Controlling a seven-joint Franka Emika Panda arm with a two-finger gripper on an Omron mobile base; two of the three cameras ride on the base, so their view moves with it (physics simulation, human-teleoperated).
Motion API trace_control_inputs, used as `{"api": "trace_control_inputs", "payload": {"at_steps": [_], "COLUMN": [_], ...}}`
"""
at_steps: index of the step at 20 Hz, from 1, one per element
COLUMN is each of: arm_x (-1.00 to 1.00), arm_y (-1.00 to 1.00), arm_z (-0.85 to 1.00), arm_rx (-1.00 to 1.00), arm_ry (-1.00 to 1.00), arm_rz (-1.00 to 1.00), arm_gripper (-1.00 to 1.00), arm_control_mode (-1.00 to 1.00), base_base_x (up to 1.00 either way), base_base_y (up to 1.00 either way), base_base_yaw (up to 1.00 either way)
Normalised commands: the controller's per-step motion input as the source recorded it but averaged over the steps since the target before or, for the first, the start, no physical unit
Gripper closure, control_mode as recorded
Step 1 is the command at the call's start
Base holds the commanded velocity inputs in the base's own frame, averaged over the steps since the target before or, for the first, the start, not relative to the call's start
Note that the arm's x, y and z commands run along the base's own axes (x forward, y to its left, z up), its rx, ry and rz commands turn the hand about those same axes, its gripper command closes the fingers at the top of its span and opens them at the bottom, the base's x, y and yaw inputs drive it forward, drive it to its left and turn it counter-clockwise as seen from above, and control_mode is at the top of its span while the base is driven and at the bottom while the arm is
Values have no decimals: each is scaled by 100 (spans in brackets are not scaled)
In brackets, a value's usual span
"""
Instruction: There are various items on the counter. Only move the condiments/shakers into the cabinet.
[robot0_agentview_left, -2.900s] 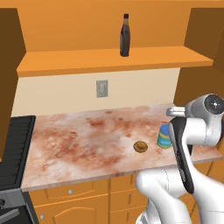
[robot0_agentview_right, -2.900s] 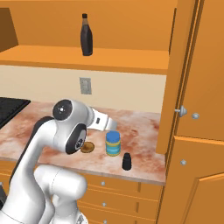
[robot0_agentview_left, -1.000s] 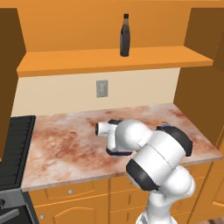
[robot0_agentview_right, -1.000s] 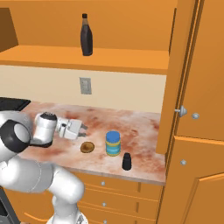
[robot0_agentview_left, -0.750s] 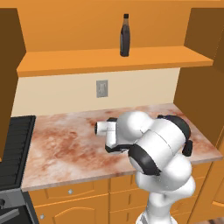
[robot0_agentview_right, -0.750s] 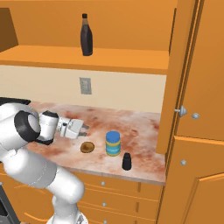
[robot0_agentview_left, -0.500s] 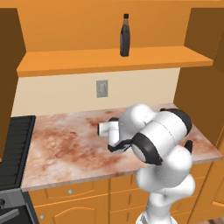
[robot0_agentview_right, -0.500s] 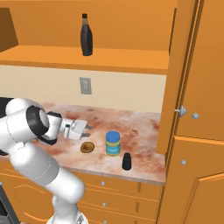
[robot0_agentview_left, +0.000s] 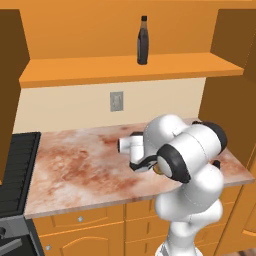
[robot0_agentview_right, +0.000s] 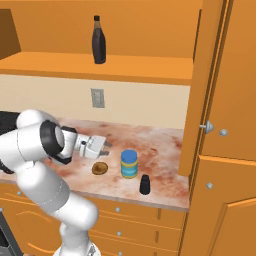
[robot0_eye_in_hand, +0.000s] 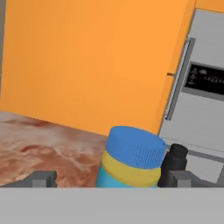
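Dark brown bottle stands on the cabinet shelf. On the surface stand the blue-lidded jar, the black shaker just beside it, and a brown pastry. The gripper sits low, level with the jar, jaws wide and empty. Judgement: approach to the jar is in hand. Advance straight, centre the jar between the jaws, clear the pastry and shaker, then close below the lid.

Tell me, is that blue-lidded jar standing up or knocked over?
Upright. The blue-lidded jar stands on the counter, lid on top.
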Motion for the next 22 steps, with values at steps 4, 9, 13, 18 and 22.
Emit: {"api": "trace_control_inputs", "payload": {"at_steps": [4, 9, 13, 18, 22], "arm_x": [-24, -38, -37, -5, 0], "arm_y": [-42, -38, -18, -1, 0], "arm_z": [0, 0, 0, 0, 0], "arm_rx": [0, 0, 0, 0, 0], "arm_ry": [-12, -8, -4, -1, 0], "arm_rz": [-1, -1, -5, -1, 0], "arm_gripper": [-100, -100, -100, -100, -100], "arm_control_mode": [-100, -100, -100, -100, -100], "base_base_x": [0, 0, 0, 0, 0], "base_base_y": [0, 0, 0, 0, 0], "base_base_yaw": [0, 0, 0, 0, 0]}}
